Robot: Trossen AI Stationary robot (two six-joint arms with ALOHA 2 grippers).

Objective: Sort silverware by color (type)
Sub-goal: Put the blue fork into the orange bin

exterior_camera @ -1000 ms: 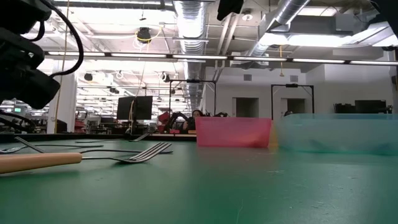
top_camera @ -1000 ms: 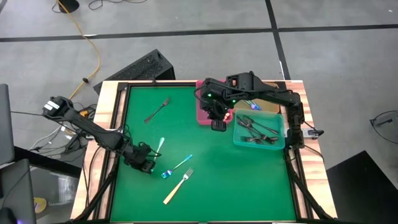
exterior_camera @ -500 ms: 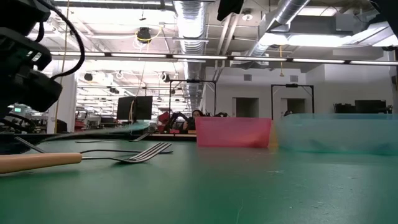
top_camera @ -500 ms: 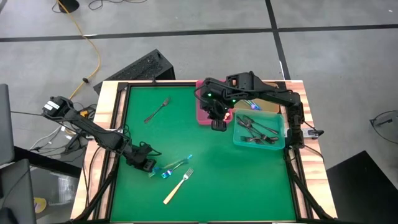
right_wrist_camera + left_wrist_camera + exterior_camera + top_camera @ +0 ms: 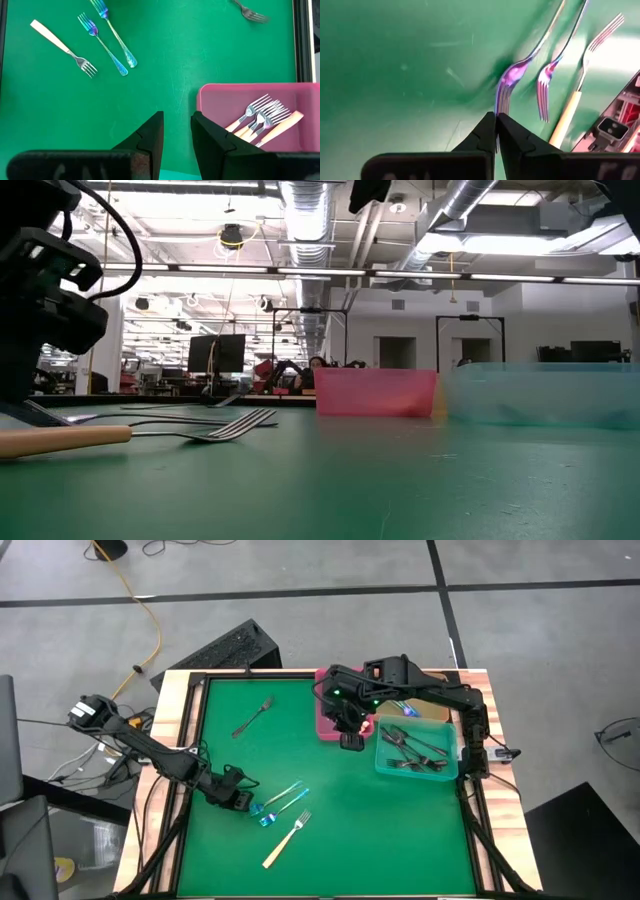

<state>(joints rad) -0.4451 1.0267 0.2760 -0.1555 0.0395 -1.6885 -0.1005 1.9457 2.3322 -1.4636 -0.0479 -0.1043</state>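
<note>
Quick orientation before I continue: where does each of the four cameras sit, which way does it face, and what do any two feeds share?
High: overhead, straight down on the green mat; both arms show.
Low: mat level, facing the room; left arm at the left edge, tan-handled fork near.
Left wrist: behind the shut left gripper, facing the tines of an iridescent fork.
Right wrist: behind the open right gripper, above the pink bin.
Shared: the pink bin shows in high, low and right wrist views.

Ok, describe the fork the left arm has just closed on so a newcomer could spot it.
On the green mat, look near the front left, where the left gripper has its jaws shut. The iridescent blue fork there is pinched by its tines; its twin lies free beside it, next to a tan-handled fork.
</note>
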